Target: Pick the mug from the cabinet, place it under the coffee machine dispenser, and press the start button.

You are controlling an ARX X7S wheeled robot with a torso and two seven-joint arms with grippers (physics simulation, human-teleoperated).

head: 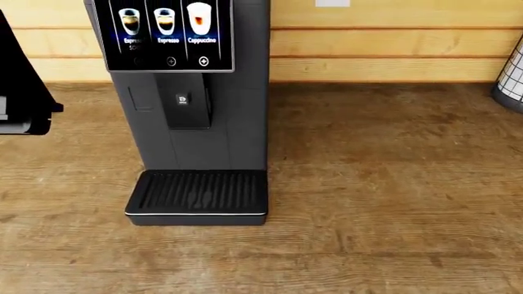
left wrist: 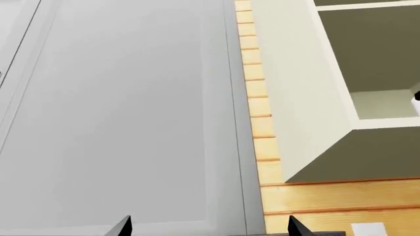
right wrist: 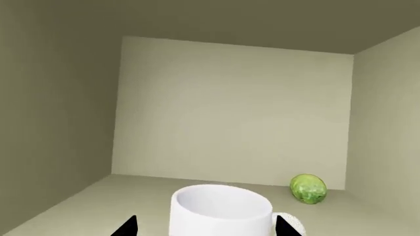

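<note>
My right gripper is spread wide around the small white tapered mug, which stands on the pale cabinet shelf near a green ball. I judge it light, stiff and slippery; I should squeeze its side walls.

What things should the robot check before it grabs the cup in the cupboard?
1. Mug sits between the right claw tips: ok, one dark tip shows on each side of it.
2. Mug upright, opening facing up: ok.
3. Right claw wide enough to go around the mug: ok, the tips stand apart with the mug between them.
4. Green ball out of the way: ok, it sits farther back by the cupboard's rear wall.
5. Drip tray under the coffee machine dispenser free for the mug: ok, nothing on it.
6. Left claw clear of the job: ok, it is open near a closed door.
</note>
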